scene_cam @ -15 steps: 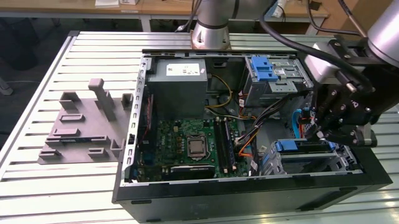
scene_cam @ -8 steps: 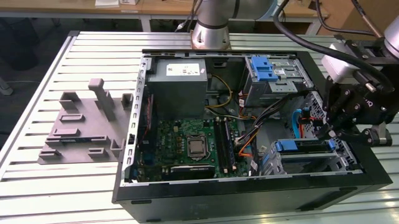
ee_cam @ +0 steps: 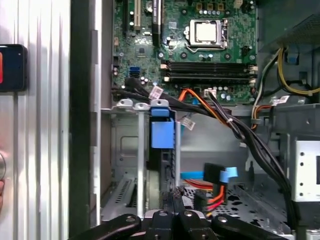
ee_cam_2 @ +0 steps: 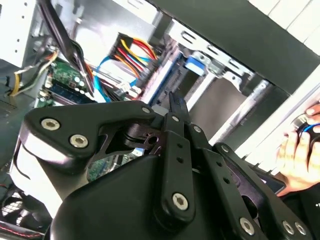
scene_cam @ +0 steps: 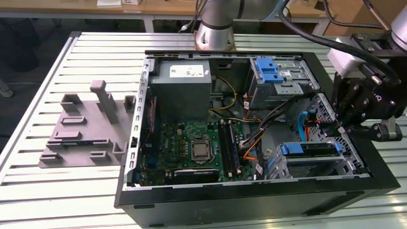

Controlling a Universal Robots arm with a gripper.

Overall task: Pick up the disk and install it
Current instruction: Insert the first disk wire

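Our gripper [scene_cam: 343,125] sits just above the disk [scene_cam: 310,149], whose blue carrier stands edge-up in the drive bay [scene_cam: 330,164] at the case's near right corner. The fingers look together, gripping nothing. We'd press squarely, clear of the cables [ee_cam: 220,186].

The black gripper [ee_cam: 175,212] sits over the right rim of the open computer case [ee_cam: 80,125], above and clear of the disk [ee_cam: 162,135], which stands on edge in the metal drive bay [ee_cam: 125,150] with its blue carrier tab showing. Beyond it lies the green motherboard [ee_cam: 185,50] with a bare silver processor [ee_cam: 206,31]. Orange and black cables [ee_cam: 220,117] run across beside the bay.
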